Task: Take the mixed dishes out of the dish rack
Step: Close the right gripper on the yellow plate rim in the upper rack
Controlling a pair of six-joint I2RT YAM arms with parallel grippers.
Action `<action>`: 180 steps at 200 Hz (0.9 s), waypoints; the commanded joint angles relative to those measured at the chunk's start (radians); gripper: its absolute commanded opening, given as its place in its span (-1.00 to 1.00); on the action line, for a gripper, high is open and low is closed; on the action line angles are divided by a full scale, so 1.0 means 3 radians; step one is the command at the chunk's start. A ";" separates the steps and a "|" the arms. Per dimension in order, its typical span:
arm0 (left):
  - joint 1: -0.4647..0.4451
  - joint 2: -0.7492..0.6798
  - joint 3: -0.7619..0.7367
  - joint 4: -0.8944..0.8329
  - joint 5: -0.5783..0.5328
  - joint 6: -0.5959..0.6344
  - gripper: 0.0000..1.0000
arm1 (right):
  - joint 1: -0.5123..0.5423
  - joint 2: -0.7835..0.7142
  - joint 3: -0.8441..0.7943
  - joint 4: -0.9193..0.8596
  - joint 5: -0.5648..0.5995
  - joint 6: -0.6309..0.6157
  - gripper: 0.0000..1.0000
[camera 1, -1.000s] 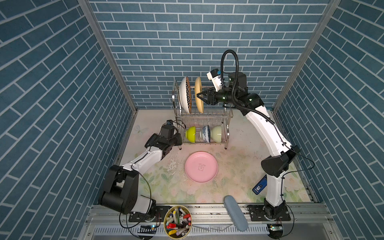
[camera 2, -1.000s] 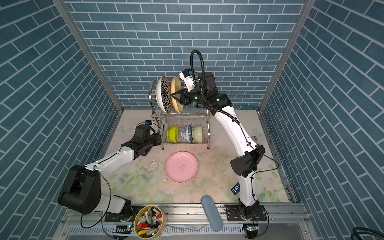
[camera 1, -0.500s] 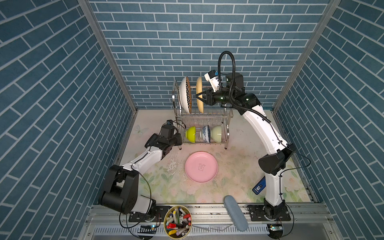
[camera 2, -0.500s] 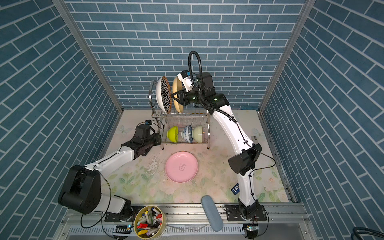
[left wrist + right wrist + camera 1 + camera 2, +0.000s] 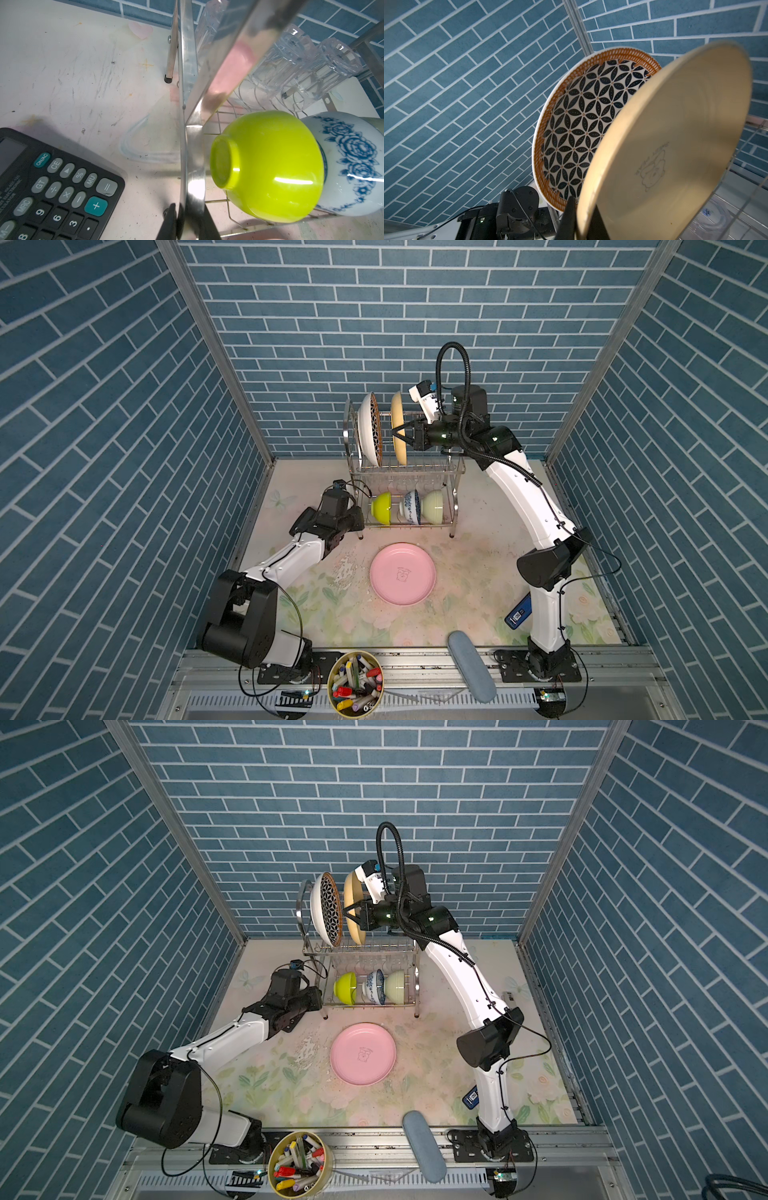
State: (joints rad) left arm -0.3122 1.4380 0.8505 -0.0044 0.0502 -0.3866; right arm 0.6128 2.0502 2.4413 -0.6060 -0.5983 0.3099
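Bottom edge, both top views: tub of markers [image 5: 329, 684] on the front rail, off the floral mat [image 5: 478, 580]. Lower centre: pink plate [image 5: 402, 578] flat on the mat, already out of the dish rack [image 5: 409, 467].

Left of centre: left gripper [image 5: 358, 519] at the rack's left side frame, low down by the front leg. Left wrist view: jaws nearly closed, 1 black finger [image 5: 170, 220] on each side of the flat steel strip, pinching it. A calculator [image 5: 52, 187] lies on the mat near that side, apart from the rack.

Lower tier: 3 bowls on their sides in a row: lime bowl [image 5: 381, 508], blue-on-white bowl [image 5: 411, 508], pale-green bowl [image 5: 433, 507]. Behind them, 3 clear tumblers [image 5: 291, 62] tilted on wire prongs.

Upper centre: right gripper [image 5: 397, 435] at the upper tier. Right wrist view: jaws clamped on the rim of the yellow plate [image 5: 675, 145], 1 finger per face. The plate stands on edge; whether it rests on the wires, I cannot tell. The star-patterned plate [image 5: 370, 431] stands on edge just left of it, with a gap between.
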 commanded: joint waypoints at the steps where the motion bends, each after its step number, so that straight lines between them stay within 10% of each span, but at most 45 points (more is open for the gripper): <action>1: 0.0033 0.0000 0.0081 0.0004 0.0033 -0.0169 -0.61 | -0.0008 -0.0027 0.0035 0.0056 -0.0061 -0.0042 -0.97; 180: 0.0028 -0.0040 0.0056 -0.0011 0.0037 -0.0202 -0.61 | 0.0056 -0.0288 0.0018 0.0185 -0.0320 0.0039 -1.00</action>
State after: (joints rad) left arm -0.3122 1.4380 0.8505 -0.0044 0.0509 -0.3946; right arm 0.6197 2.0224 2.4413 -0.6041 -0.6422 0.3183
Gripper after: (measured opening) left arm 0.195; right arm 0.091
